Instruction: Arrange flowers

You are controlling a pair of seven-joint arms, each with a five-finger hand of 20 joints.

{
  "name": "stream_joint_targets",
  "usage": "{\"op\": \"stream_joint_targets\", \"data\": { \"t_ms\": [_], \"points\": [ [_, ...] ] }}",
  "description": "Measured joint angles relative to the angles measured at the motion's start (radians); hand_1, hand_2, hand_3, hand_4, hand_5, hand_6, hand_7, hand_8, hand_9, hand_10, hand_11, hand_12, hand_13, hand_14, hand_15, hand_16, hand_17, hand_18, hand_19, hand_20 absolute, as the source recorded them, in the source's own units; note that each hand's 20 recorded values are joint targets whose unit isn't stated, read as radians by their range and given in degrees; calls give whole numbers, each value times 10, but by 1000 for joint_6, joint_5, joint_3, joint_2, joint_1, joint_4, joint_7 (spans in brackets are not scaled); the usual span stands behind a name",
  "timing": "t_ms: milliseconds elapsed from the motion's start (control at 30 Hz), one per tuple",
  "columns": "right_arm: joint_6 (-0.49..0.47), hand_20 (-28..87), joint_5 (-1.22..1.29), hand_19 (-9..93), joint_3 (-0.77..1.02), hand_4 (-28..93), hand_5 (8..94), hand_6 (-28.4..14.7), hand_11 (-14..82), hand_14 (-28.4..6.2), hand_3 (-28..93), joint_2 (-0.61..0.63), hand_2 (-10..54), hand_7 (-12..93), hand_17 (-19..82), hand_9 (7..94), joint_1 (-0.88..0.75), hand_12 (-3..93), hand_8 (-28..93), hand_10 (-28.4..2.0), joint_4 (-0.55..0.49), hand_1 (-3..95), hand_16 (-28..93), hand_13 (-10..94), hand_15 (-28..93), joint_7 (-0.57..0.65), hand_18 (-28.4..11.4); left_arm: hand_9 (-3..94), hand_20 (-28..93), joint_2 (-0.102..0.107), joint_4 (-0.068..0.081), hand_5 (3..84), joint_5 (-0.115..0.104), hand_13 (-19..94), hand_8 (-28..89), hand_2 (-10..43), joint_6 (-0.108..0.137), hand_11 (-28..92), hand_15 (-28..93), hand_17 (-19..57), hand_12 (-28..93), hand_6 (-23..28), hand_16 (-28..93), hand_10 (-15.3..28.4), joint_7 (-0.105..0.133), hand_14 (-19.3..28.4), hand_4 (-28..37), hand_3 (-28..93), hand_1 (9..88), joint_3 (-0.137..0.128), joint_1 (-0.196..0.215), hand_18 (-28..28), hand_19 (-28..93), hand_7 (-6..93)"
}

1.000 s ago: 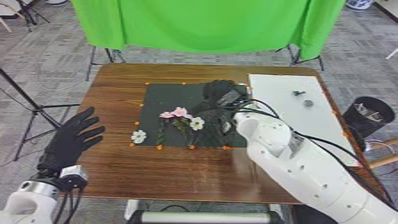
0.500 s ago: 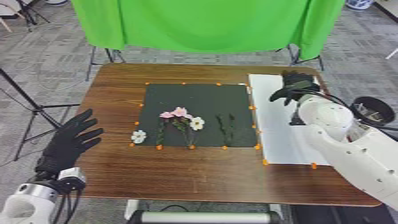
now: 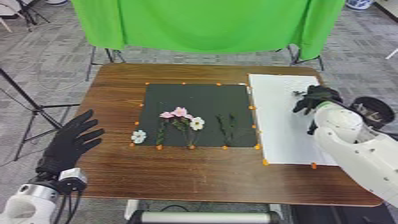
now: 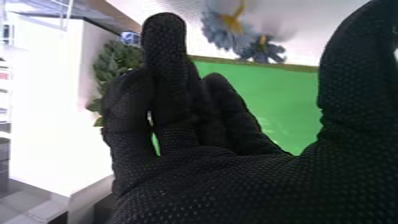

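Right hand over the white sheet — fingers straight, thumb apart, nothing pinched — beside 2 grey-blue flowers near the sheet's far end. Good pickup likely wants thumb and fingertips lowered close to the sheet, then closed lightly beneath a bloom, sparing petals and neighbour; pink blossoms lie on the dark mat.

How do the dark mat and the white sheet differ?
Colour: dark mat is near-black, white sheet is white.
Shape: mat is wider, sheet is narrower and longer front to back.
Contents: mat carries pink flowers and green stems; sheet has grey-blue flowers, with the right robot hand over it.
Shared: both lie flat on the table, orange markers at their edges.
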Motion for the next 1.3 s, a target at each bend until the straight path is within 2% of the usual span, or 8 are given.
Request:
{"op": "stream_joint_targets", "data": {
  "t_ms": [200,267,400,467,767,1000,1300],
  "points": [
    [62,460,2,902,-50,-278,481,-51,253,-73,868,2,-50,264,308,599,18,165,-145,-124,48,270,195,653,665,-9,-215,204,102,0,0,244,0,190,-112,-20,0,230,375,-88,165,23,-2,114,0,153,-238,698,257,-1,0,224,474,211],
    [105,452,1,915,-64,-279,568,-13,287,-66,864,3,-30,304,334,689,24,187,-129,-101,64,316,220,698,650,-23,-209,205,103,0,0,244,0,190,-113,-20,0,229,375,-88,165,23,-2,114,0,153,-239,700,256,-1,0,225,474,212],
    [207,465,-11,932,-93,-281,684,15,274,-48,817,12,-39,423,383,830,32,342,-57,-69,86,452,247,766,654,-54,-206,205,103,-1,-1,244,0,191,-114,-18,0,228,376,-88,165,24,-2,114,0,153,-240,699,257,-1,0,225,474,212],
    [246,482,-27,932,-99,-282,716,18,281,-40,821,15,-50,413,399,854,32,359,-49,-64,87,471,257,789,651,-60,-204,204,103,-2,-1,244,0,190,-114,-18,0,229,377,-88,165,24,-2,114,0,153,-240,700,257,-1,0,225,475,211],
    [269,511,-87,932,-77,-283,752,20,277,-32,828,14,-71,379,429,884,13,367,-35,-57,48,481,271,816,644,-97,-205,205,103,-2,-1,243,1,190,-113,-17,0,230,376,-88,166,23,-2,115,-1,153,-239,701,256,-1,0,225,475,211],
    [274,516,-129,932,-24,-283,757,19,275,-32,832,1,-74,369,430,884,-29,370,-28,-58,-71,479,277,816,644,-177,-205,205,102,-2,-1,244,1,190,-113,-17,-1,231,377,-89,165,23,-2,114,-4,153,-239,701,256,-1,-1,225,474,212],
    [263,519,-239,932,-129,-283,756,21,269,-32,834,-128,-75,367,430,884,37,370,-26,-59,-130,474,281,815,644,-327,-203,205,103,-3,2,243,6,190,-113,-17,-11,229,376,-88,164,22,-2,114,-21,153,-240,701,256,6,-21,225,474,212]
  ]
}}
